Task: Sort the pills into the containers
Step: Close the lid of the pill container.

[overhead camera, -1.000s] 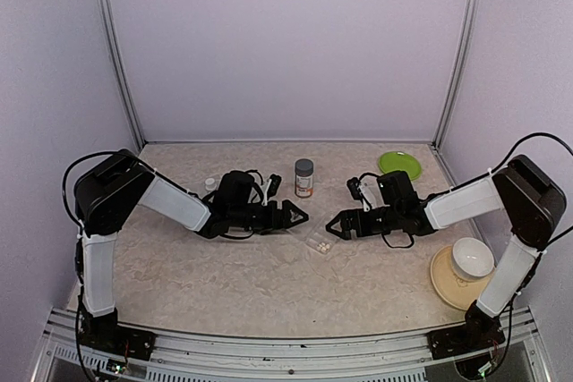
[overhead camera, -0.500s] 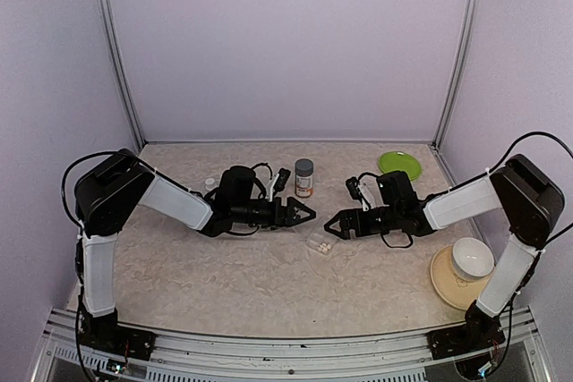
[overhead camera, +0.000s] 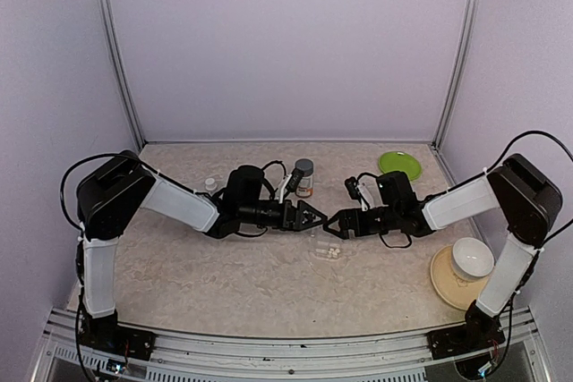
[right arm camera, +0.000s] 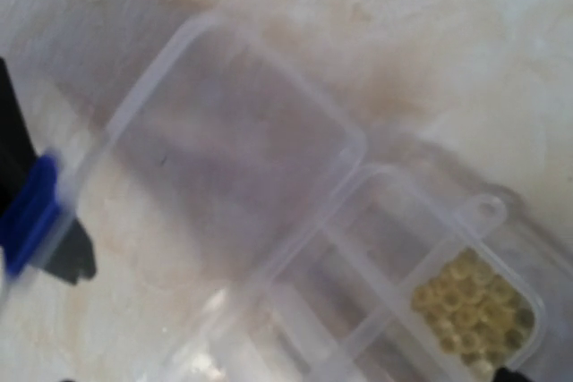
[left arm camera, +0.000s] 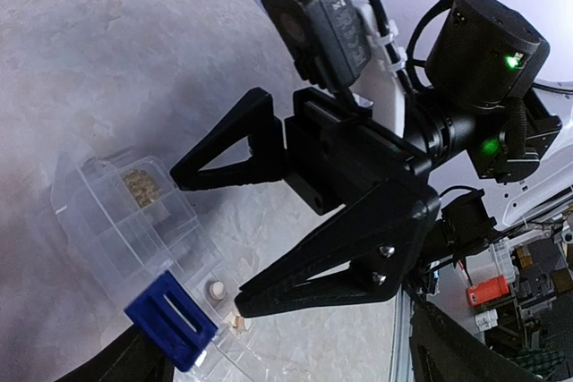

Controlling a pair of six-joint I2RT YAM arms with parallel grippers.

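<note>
From above, the box point(overhead camera: 329, 250) lies about midway between the far and near edges of the counter point(overhead camera: 224, 284), a little right of centre. A few pale pills point(overhead camera: 333, 253) show inside it. Both arms reach in low from either side. The left fingers point(overhead camera: 315, 216) and right fingers point(overhead camera: 336, 224) are spread and point tip to tip, nearly touching, just beyond the box's far side. Neither pair pinches anything. A bottle point(overhead camera: 304, 176) stands behind them, a green plate point(overhead camera: 400, 164) sits by the far right corner, and a bowl point(overhead camera: 473, 258) is near the right edge.

The left wrist view looks straight at the right fingers, wide apart over the box. One compartment holds tan grains point(left arm camera: 139, 183), and two small pale pills lie in another. A blue slotted piece point(left arm camera: 170, 319) sits at the box's nearer end. Whether it belongs to the box or to a finger I cannot tell.

The right wrist view is blurred. It shows the clear lid point(right arm camera: 233, 131) lying open beside the compartments and a heap of yellowish pills in an end one.

My guess is that the step is closing in on the open box to work on its pills. To do it well, one arm should give way so the tips don't clash. One pair of fingers then steadies the light box by its wall, and the other comes down slowly over a single compartment without nudging the lid.
</note>
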